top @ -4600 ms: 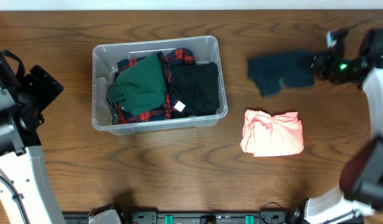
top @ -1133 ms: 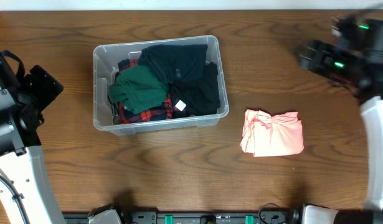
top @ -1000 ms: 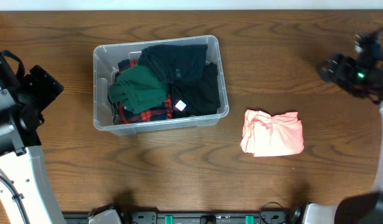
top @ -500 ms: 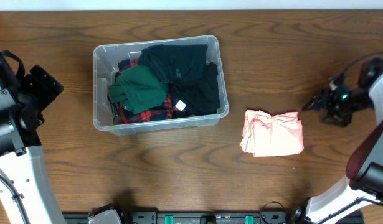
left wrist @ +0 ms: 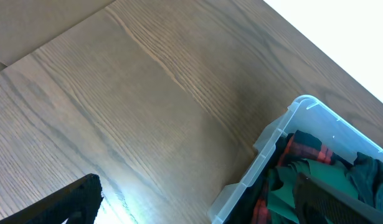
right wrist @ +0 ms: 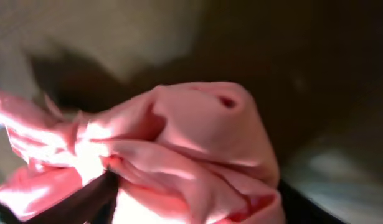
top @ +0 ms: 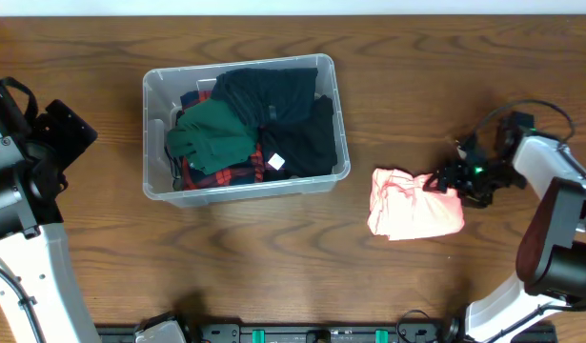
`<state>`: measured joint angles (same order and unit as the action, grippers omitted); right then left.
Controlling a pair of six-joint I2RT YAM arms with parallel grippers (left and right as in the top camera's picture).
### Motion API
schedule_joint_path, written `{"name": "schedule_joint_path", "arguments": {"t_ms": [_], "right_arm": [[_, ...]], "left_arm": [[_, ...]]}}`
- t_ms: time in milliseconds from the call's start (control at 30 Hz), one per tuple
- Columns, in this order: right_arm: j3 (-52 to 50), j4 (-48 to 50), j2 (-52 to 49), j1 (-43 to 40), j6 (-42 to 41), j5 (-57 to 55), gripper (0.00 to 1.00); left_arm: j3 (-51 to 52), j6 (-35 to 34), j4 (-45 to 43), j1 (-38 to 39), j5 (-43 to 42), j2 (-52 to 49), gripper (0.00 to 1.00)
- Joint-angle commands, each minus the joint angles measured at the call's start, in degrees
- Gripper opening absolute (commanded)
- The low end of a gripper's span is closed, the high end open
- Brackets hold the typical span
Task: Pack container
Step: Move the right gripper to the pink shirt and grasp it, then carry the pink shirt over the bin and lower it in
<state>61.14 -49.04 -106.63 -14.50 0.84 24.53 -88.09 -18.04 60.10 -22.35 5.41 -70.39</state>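
The container point(top: 151, 133), a clear tub, stands left of centre and holds a green garment point(top: 212, 133), a dark one point(top: 273, 95), a black one point(top: 307, 143) and red plaid cloth point(top: 226, 176). A crumpled pink cloth point(top: 407, 211) lies on the table to its right. My right gripper point(top: 443, 181) is down at the cloth's upper right edge. In the right wrist view its open jaws point(right wrist: 200, 205) straddle a fold of the pink cloth point(right wrist: 197, 130). My left gripper point(left wrist: 203, 208) hangs open above bare table, left of the container's corner point(left wrist: 266, 140).
The left arm point(top: 35, 162) stands at the table's left edge, away from the tub. The right arm's links point(top: 559, 219) run along the right edge. Brown wooden table point(top: 273, 257) surrounds everything; a black rail point(top: 302, 333) lies along the front.
The dark garment that lay on the table is now in the container. The right gripper has swung from the back right down onto the pink cloth, its jaws narrowing. The left arm is still.
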Motion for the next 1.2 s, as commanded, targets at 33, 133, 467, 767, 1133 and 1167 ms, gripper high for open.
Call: {"name": "schedule_joint_path", "arguments": {"t_ms": [33, 133, 467, 767, 1133, 1167], "right_arm": [[-4.0, 2.3, -2.1, 2.2, -4.6, -3.4, 0.35], [-3.8, 2.1, -1.4, 2.1, -4.7, -3.3, 0.21], [0.7, -1.4, 14.7, 2.2, -1.2, 20.4, 0.05], [6.4, 12.0, 30.1, 5.6, -16.0, 37.6, 0.01], [6.4, 48.3, 28.4, 23.9, -45.6, 28.2, 0.01], [6.4, 48.7, 27.6, 25.4, -46.8, 26.1, 0.01]], "left_arm": [[-0.7, -0.3, 0.1, -0.2, 0.9, -0.1, 0.98], [-0.7, -0.2, 0.1, -0.2, 0.9, -0.1, 0.98], [-0.7, -0.2, 0.1, -0.2, 0.9, -0.1, 0.98], [-0.7, -0.2, 0.1, -0.2, 0.9, -0.1, 0.98], [-0.7, -0.2, 0.1, -0.2, 0.9, -0.1, 0.98], [-0.7, -0.2, 0.1, -0.2, 0.9, -0.1, 0.98]]}}
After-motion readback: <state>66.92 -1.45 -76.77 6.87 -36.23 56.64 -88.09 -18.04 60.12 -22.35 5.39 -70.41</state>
